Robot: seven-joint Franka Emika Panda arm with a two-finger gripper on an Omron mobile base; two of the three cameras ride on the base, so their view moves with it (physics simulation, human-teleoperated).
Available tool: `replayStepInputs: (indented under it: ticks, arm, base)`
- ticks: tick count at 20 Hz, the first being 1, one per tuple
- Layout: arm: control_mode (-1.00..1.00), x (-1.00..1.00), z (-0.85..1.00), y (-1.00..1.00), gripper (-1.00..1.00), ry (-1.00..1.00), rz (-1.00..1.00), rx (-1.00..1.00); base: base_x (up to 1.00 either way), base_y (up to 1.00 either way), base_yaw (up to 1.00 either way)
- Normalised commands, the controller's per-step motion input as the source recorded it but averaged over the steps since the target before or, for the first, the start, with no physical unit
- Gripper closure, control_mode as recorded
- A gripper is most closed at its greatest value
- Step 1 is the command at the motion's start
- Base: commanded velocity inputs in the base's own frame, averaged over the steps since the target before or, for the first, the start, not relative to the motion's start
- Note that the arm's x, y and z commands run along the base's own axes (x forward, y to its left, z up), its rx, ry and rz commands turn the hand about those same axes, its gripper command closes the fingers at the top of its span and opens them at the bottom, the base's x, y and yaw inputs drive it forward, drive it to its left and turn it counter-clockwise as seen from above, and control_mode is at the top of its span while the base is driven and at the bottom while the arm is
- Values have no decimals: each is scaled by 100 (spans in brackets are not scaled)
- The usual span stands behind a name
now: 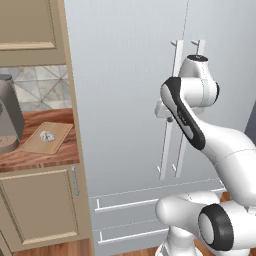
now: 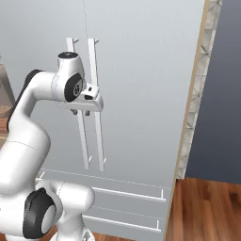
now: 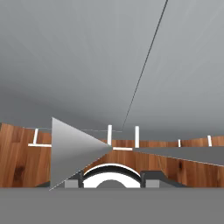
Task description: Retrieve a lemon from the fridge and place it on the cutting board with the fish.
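Gripper (image 2: 81, 113) at smooth grey fridge (image 1: 125, 90) bar handles, grip unclear; fish (image 1: 47, 135) lump on flat tan cutting board (image 1: 37, 144)

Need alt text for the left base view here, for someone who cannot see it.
The robot's white arm reaches its claw to the left of two vertical bar handles on the closed light grey fridge. To the left, a wooden counter holds a cutting board with the fish on it, beside a grey coffee machine.

The fridge (image 1: 125, 90) doors are standing shut, blocking all access to its interior. The two bar handles (image 2: 89, 103) are projecting just beside the gripper (image 2: 81, 112).
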Motion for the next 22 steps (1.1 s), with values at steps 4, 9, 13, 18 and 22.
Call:
replayStepInputs:
  ticks: [4, 9, 13, 18, 22]
  arm:
    - [100, 0, 0, 0, -100, 0, 0, 0]
    - [100, 0, 0, 0, -100, 0, 0, 0]
    - [100, 0, 0, 0, -100, 0, 0, 0]
    - [100, 0, 0, 0, -100, 0, 0, 0]
    - [100, 0, 0, 0, -100, 0, 0, 0]
  base:
    - [0, 0, 0]
    - [0, 0, 0]
    - [-1, -6, -3]
    - [-1, 0, -9]
    - [-3, 0, -6]
